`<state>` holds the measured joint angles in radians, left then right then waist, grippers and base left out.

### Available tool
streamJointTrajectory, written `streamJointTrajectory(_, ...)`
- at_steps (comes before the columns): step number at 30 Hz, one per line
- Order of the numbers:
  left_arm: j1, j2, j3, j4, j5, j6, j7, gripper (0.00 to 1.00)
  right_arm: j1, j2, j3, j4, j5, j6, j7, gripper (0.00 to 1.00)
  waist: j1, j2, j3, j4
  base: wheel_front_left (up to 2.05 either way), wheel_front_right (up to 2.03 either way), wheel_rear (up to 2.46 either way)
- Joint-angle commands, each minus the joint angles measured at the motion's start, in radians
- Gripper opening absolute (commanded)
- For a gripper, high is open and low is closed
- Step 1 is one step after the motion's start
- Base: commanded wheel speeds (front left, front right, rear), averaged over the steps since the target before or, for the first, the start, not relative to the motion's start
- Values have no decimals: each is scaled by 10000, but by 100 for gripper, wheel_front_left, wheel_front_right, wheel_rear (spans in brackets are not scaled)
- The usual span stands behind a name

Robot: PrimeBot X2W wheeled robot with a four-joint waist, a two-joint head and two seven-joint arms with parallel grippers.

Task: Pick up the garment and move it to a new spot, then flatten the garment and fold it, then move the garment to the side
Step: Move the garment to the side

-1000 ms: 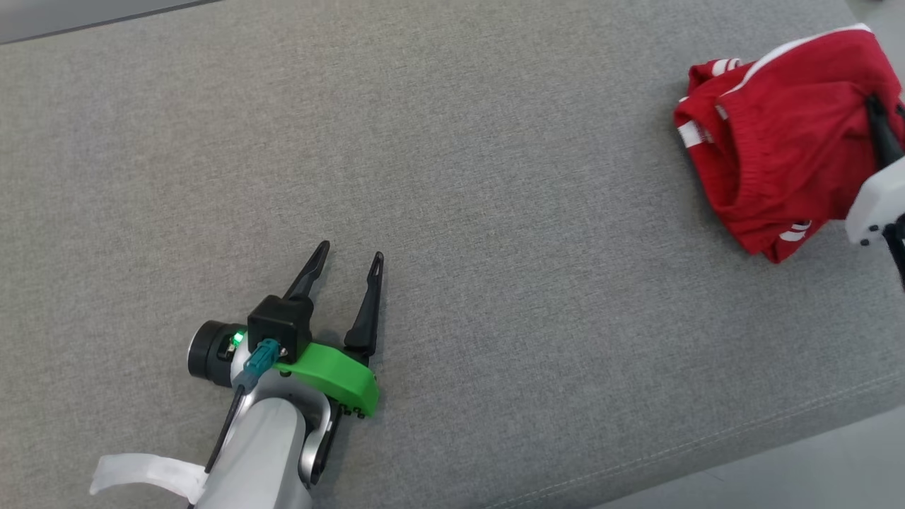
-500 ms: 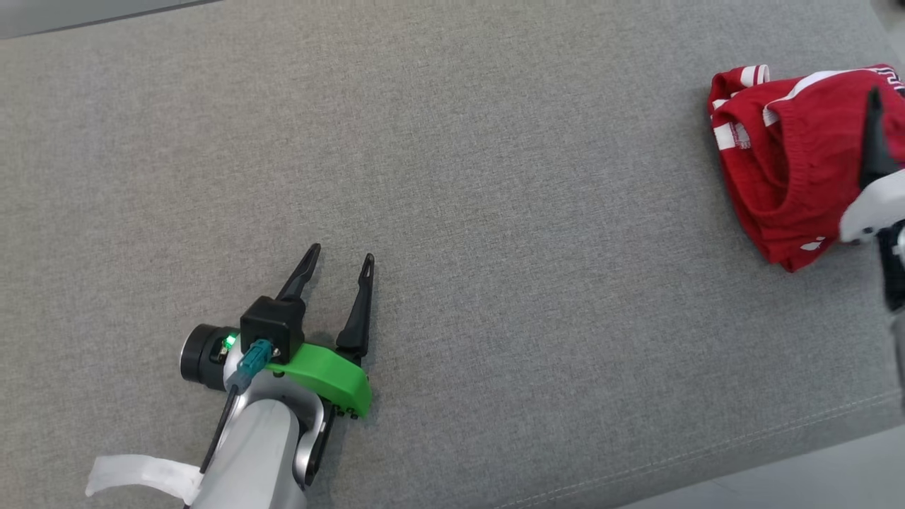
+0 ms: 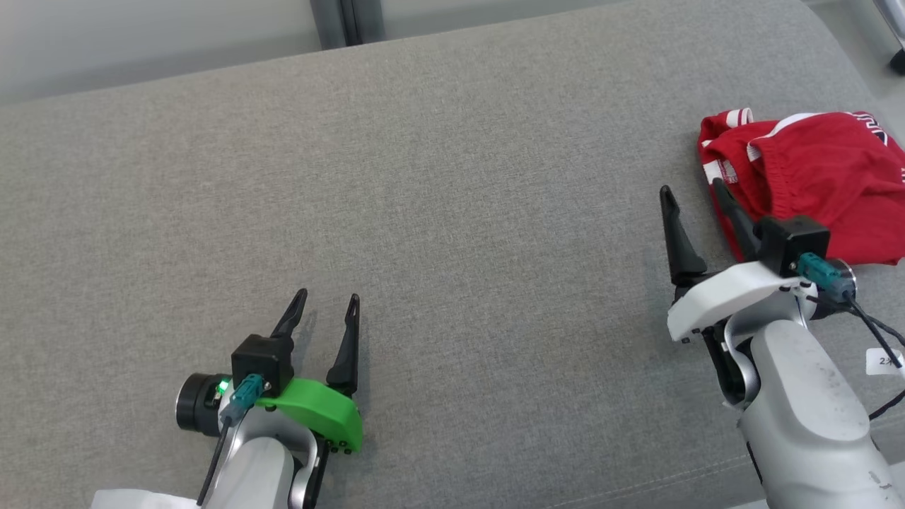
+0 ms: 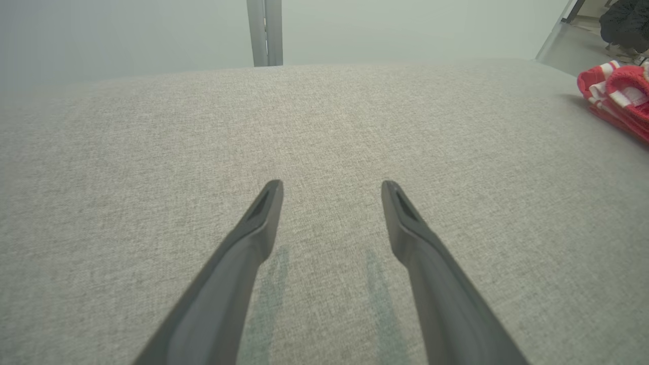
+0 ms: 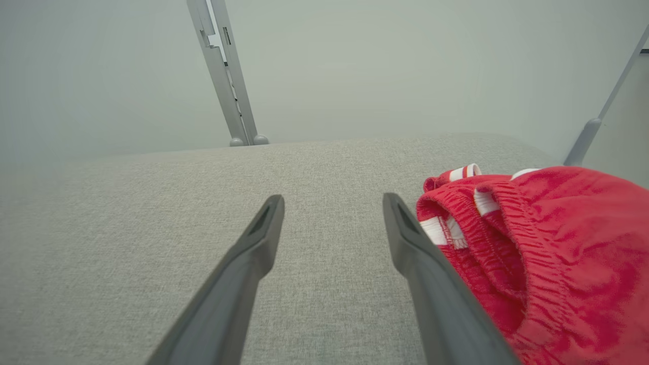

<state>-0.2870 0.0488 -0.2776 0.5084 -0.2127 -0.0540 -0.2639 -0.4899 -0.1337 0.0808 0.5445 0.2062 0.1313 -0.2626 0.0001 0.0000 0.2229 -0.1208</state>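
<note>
Head and wrist views, one moment.

(a) Wide grey woven-upholstery bench (image 3: 452,177): it carries everything here, and every place below is given against it.

(b) Folded red soft-knit garment with white stripes (image 3: 827,177): it lies in a low, layered bundle at the bench's far right end, close to the right edge, and nothing holds it. I judge it light, limp and not fragile. It should sag and unfold if lifted by a single layer, and its napped cloth ought to drag rather than slide on the woven bench top.

(c) My right claw (image 3: 691,187): it is spread wide and empty, low over the right part of the bench. Its outer finger lies along the bundle's near-left side. Whether the two touch I cannot tell.

(d) My left claw (image 3: 328,294): it is likewise spread and empty, over the bench's left front on bare cloth, well apart from the bundle.

(e) Gathered elastic waistband (image 5: 507,223): this is the thickest and firmest ridge of the bundle, on the side toward the bench's middle. I judge it the soundest place to take hold, pinching through all layers so that the fold comes along whole.

(f) White-striped hem (image 5: 464,172): it pokes out at the bundle's far-left corner. It is thin and loose, and I judge it a poor hold, likely to peel one layer away.
</note>
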Motion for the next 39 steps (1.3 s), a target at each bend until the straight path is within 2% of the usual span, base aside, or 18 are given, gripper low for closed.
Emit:
streamJointTrajectory(1,159,45,96,13,-102,76,4,100,203,15,73,-73,105,-16,-22,100,-1,0,-370,284,0,0,0)
streamJointTrajectory(9,749,43,631,62,-210,279,4,100,1197,260,497,-72,147,-16,-22,100,-1,0,-1214,860,0,0,0)
streamJointTrajectory(17,1372,39,1320,75,-207,314,5,100,2169,351,421,-136,30,-16,-22,100,-1,0,-1915,1185,0,0,0)
streamJointTrajectory(26,1569,40,1898,-14,-152,332,5,100,2564,408,123,-207,-511,-16,-22,100,-1,0,-2181,1161,0,0,0)
streamJointTrajectory(39,1586,40,2159,19,-87,346,5,100,2748,615,-151,-535,-1041,-16,-22,100,-1,0,-2278,1077,0,0,0)
